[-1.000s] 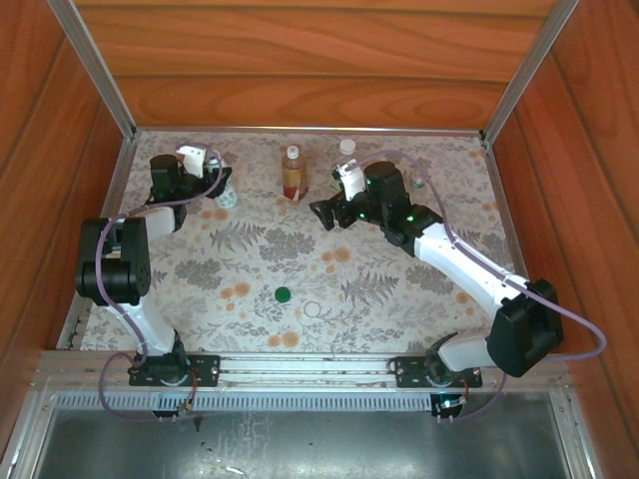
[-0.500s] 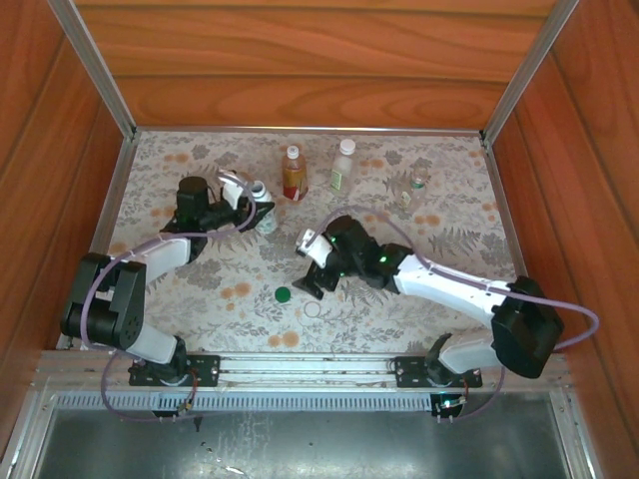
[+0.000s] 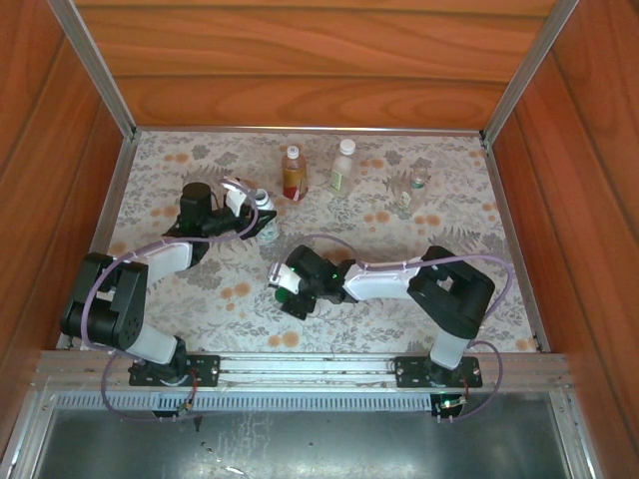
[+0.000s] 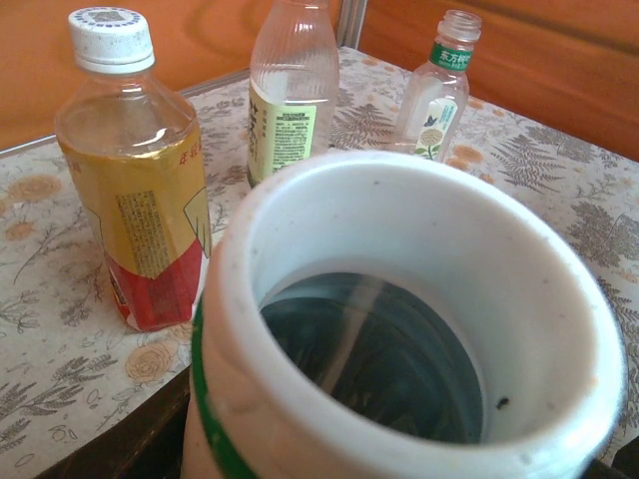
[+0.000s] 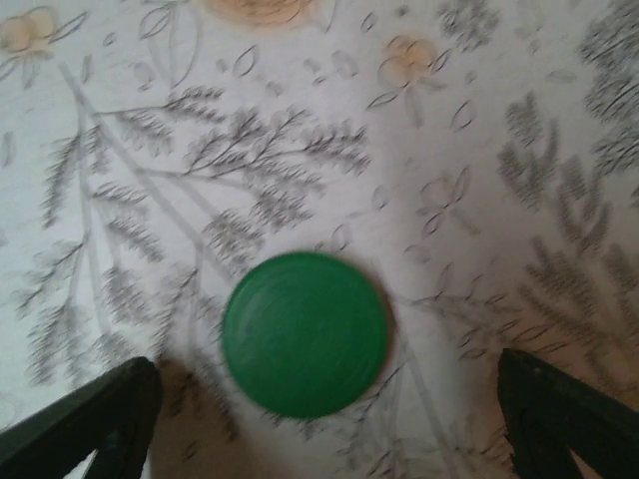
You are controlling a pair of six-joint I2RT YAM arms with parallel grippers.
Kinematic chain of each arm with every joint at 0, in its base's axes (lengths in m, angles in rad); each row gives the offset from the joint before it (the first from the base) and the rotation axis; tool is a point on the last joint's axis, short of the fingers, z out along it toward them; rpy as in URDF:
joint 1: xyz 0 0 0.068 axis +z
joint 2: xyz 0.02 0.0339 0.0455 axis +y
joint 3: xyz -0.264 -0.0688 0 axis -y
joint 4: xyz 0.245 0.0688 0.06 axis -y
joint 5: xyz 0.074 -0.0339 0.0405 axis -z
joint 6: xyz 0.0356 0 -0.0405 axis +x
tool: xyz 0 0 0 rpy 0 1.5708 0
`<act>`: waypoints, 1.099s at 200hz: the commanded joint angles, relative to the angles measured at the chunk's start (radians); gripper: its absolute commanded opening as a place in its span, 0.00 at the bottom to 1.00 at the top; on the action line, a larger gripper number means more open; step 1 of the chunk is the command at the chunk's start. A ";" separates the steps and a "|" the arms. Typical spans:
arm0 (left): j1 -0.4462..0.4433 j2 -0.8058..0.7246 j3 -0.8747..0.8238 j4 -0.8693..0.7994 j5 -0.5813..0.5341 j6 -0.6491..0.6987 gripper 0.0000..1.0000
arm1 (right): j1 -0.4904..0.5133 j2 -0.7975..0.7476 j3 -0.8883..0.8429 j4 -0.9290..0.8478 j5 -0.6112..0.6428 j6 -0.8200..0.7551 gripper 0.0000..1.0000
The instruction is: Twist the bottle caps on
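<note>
Since the last look, my left arm has carried the white bottle [image 3: 266,222] from the far left corner in towards the middle, and my right arm has swung from the far bottles to the near middle of the table [image 3: 449,160]. Starting at the left, the left gripper [image 3: 255,213] is closed around the white bottle and holds it just left of centre. In the left wrist view its uncapped mouth gapes close to the lens, with a green band below the rim. Right of that and nearer to me, the right gripper [image 5: 324,404] hangs low over the dark green cap [image 5: 305,334], which lies flat on the floral cloth. The jaws stand wide, with one dark finger [image 5: 95,419] on each side of the cap, neither touching it and nothing in their grasp. Along the far side, the amber bottle [image 3: 292,174] stands upright with a white cap on it. Just right of it stands the clear bottle [image 3: 342,166] with the greenish label, also white-topped. Further right, and apart from those two, the short clear bottle [image 3: 406,195] stands with its neck open.
</note>
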 commanded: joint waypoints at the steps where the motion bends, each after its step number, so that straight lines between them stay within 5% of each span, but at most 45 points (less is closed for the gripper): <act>1: -0.006 0.007 0.008 0.013 0.028 -0.008 0.54 | 0.004 0.047 0.026 -0.001 0.039 0.005 0.85; 33: -0.006 -0.004 -0.001 0.011 0.023 -0.002 0.55 | 0.004 0.063 0.042 -0.004 0.044 0.016 0.65; 100: -0.024 -0.022 -0.023 0.009 0.031 0.034 0.55 | -0.063 -0.008 0.006 -0.062 0.174 0.245 0.52; 169: -0.101 -0.014 -0.030 0.010 0.076 0.051 0.55 | -0.235 -0.172 -0.139 -0.102 0.255 0.466 0.52; 220: -0.080 -0.030 -0.058 0.009 -0.037 0.008 0.55 | -0.192 -0.208 -0.196 0.051 0.023 0.282 0.79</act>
